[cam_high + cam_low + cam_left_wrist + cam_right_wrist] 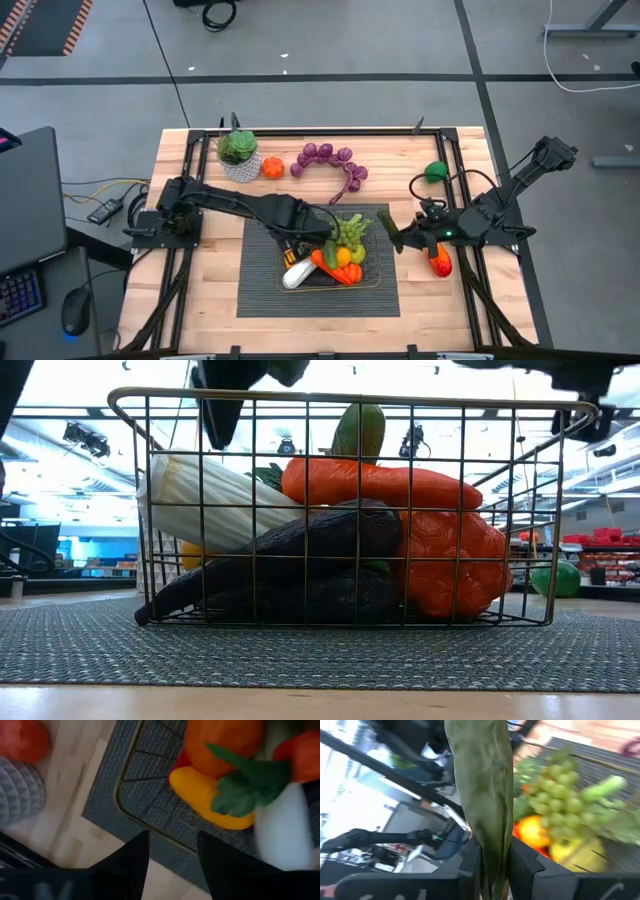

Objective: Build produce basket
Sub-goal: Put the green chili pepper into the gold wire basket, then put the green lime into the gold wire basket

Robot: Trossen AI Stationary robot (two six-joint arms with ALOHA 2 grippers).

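The brass wire basket (pixel 330 397) stands on the dark ribbed mat (pixel 260 290). It holds a leek (pixel 210 500), a carrot (pixel 380 485), an eggplant (pixel 300 545), an orange pepper (pixel 450 560) and green grapes (pixel 349 232). My left gripper (pixel 282 232) is open and empty over the basket's far left part; its wrist view (pixel 172 852) shows the basket's wire rim (pixel 118 795) past the fingers. My right gripper (pixel 402 240) is just right of the basket, shut on a long green cucumber (pixel 482 790). My right gripper pinches the cucumber's near end (pixel 492 855) between its two fingers. The cucumber runs on along the fingers and sticks out past them toward the basket. The fingers come from the table's right side. The cucumber is lifted clear of the mat.
A white patterned pot with a succulent (pixel 238 152), an orange (pixel 271 167) and a string of purple onions (pixel 330 160) lie along the far edge. A green apple (pixel 436 171) sits far right. A red-orange pepper (pixel 440 263) lies by the right arm. Bare wood shows at the near edge.
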